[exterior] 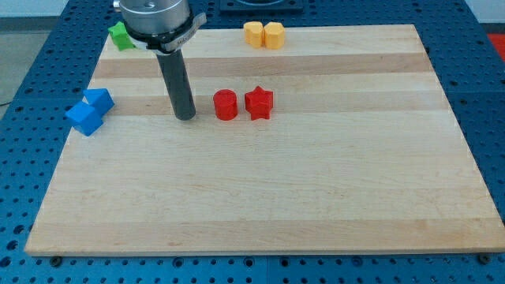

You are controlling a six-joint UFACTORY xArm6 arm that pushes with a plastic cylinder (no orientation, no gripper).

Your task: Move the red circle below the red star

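The red circle, a short cylinder, stands on the wooden board a little left of centre. The red star sits just to its right, almost touching it. My tip is on the board to the left of the red circle, a small gap away and at about the same height in the view. The dark rod rises from the tip to the arm's head at the view's top.
Two blue blocks sit together at the board's left edge. A green block lies at the top left, partly behind the arm's head. Two yellow blocks sit side by side at the top centre.
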